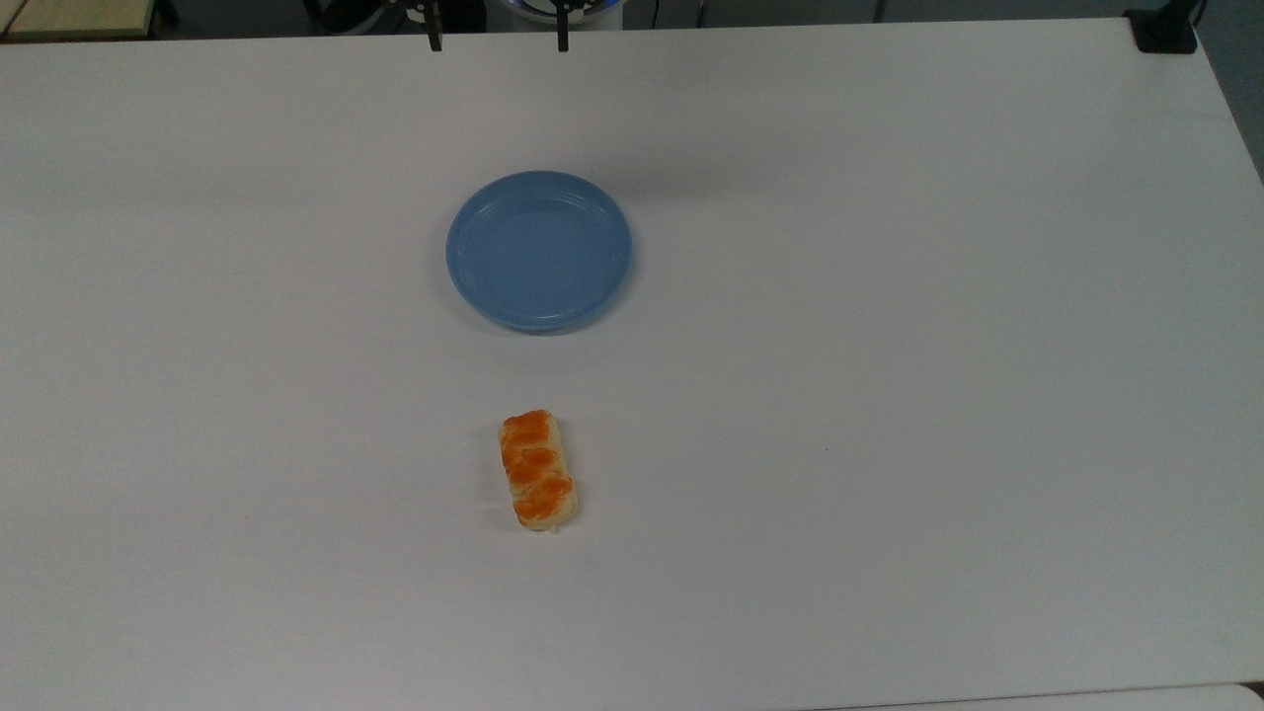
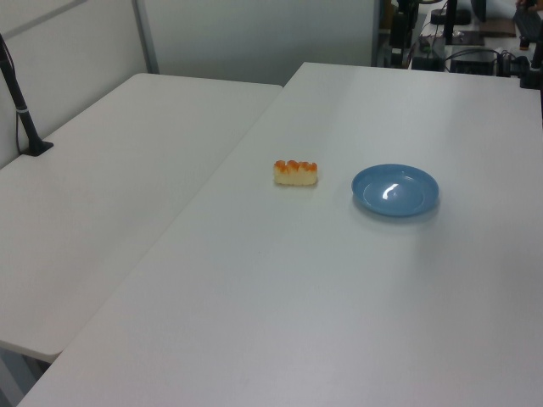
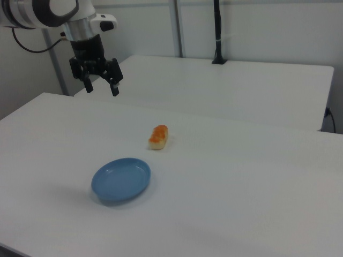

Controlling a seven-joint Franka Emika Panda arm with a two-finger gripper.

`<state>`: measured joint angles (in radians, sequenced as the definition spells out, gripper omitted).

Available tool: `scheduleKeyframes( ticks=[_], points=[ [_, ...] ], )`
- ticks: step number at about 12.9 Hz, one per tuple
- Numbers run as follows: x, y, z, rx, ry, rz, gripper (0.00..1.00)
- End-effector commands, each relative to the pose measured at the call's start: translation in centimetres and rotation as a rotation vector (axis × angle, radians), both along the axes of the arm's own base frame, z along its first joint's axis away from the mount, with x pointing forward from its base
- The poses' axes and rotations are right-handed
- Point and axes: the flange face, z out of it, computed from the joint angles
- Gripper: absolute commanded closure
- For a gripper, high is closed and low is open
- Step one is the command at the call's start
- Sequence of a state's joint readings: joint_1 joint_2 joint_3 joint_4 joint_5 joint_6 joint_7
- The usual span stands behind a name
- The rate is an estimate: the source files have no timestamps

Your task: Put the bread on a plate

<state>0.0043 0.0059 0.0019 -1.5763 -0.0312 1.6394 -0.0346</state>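
Your end effector (image 3: 100, 84), fingers apart & empty, hangs above tabletop (image 1: 889, 296) edge w/ small oblong orange-topped bread (image 1: 538, 470) mid-tabletop, apart from round light-blue plate (image 1: 539, 250), so grab's pending.

Open claw (image 3: 101, 88) raised, bread (image 3: 158, 136) beyond blue plate (image 3: 121, 180)

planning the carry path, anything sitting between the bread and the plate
Nothing. In the top view, bare white table separates the bread from the plate; the right view shows the same open gap.
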Motion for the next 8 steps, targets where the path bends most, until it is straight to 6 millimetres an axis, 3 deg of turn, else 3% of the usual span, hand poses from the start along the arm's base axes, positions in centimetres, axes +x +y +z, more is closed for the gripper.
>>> scheduleKeyframes(
  ticks=[1,6,8],
  points=[
    [-0.4,0.2,-0.3,-0.01,0.019,0.023,0.0],
    [6.2,-0.9,-5.1,-0.012,0.055,0.0,0.0],
    [9.4,-1.3,-8.3,-0.029,0.031,0.004,0.0]
  ],
)
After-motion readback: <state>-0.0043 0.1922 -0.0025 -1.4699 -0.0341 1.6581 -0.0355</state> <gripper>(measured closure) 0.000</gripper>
